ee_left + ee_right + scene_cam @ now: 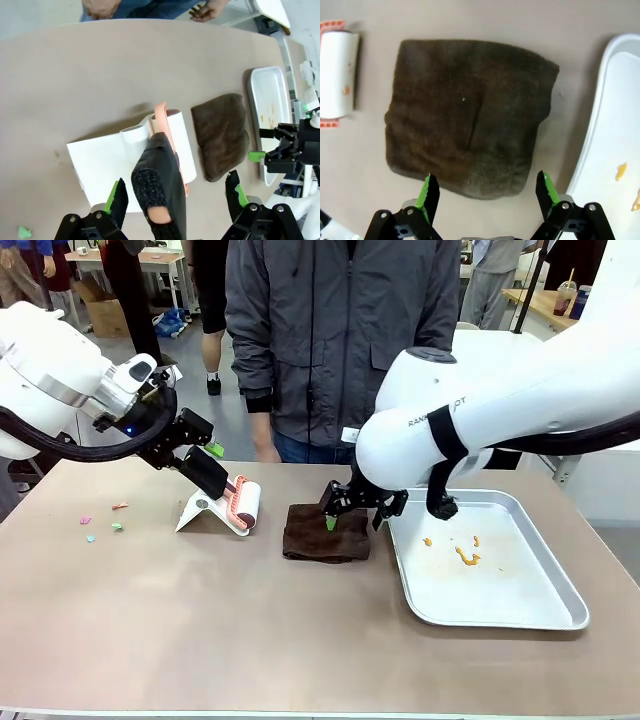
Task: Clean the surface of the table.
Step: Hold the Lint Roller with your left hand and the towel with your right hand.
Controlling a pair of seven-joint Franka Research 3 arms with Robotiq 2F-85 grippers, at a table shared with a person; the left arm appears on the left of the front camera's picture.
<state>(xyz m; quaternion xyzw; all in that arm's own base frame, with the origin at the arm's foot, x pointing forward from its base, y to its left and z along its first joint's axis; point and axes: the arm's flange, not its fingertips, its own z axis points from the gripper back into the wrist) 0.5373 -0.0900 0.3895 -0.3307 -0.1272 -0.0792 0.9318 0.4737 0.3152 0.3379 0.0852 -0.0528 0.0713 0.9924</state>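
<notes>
The table (250, 640) has a tan-brown top, with small coloured scraps (100, 520) lying at its left. A lint roller (240, 505) with a white roll and black handle (157, 185) leans on a white stand (100, 165). My left gripper (205, 455) is open, and its fingers (117, 200) stand on either side of the handle without touching it. A folded dark brown cloth (325, 533) lies at the table's middle. My right gripper (355, 515) hovers open just above the cloth (470, 115), its green-padded fingers (429, 192) straddling the cloth's near edge.
A shiny metal tray (560, 615) holding orange crumbs (465, 557) sits at the right, close beside the cloth. A person in a grey jacket (340, 340) stands at the far edge, with hands (100, 7) near the table rim.
</notes>
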